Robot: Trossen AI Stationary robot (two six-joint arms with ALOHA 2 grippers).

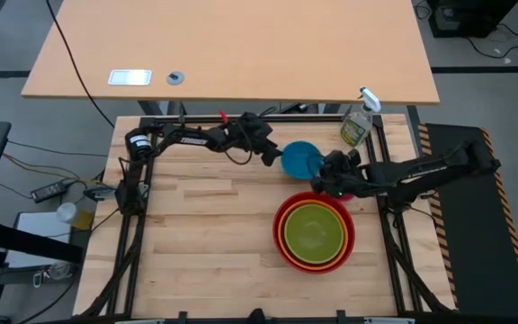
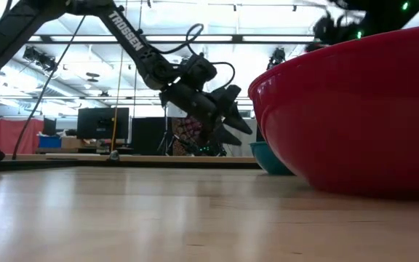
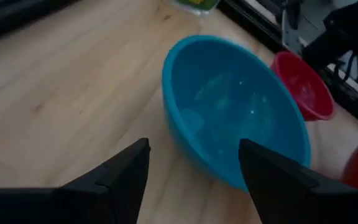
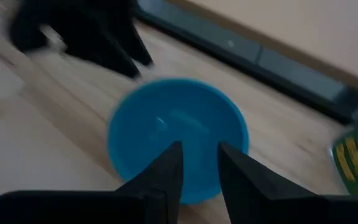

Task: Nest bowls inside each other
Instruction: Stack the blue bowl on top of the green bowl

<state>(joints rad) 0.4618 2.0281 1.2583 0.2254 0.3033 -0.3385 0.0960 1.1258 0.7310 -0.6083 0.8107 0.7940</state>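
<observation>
A blue bowl (image 1: 299,159) stands upright on the wooden table near its far edge, with nothing in it. My left gripper (image 1: 271,155) hovers just to its left, open, pointing slantwise down at the bowl's near wall (image 3: 194,146). My right gripper (image 1: 326,171) stands over the bowl's right side with a gap between its fingers (image 4: 199,149) and nothing in it. The green bowl (image 1: 314,231) sits inside the orange one (image 1: 282,232), and that sits inside the red one (image 1: 277,220), nearer the front. A small magenta-pink bowl (image 3: 303,87) stands right of the blue one, mostly under the right arm.
A clear spray bottle (image 1: 358,121) with greenish liquid stands at the table's far right corner, behind the blue bowl. Black frame rails (image 1: 124,225) run along the table's edges. A lighter desk (image 1: 232,45) lies beyond the far edge. The table's left half is bare wood.
</observation>
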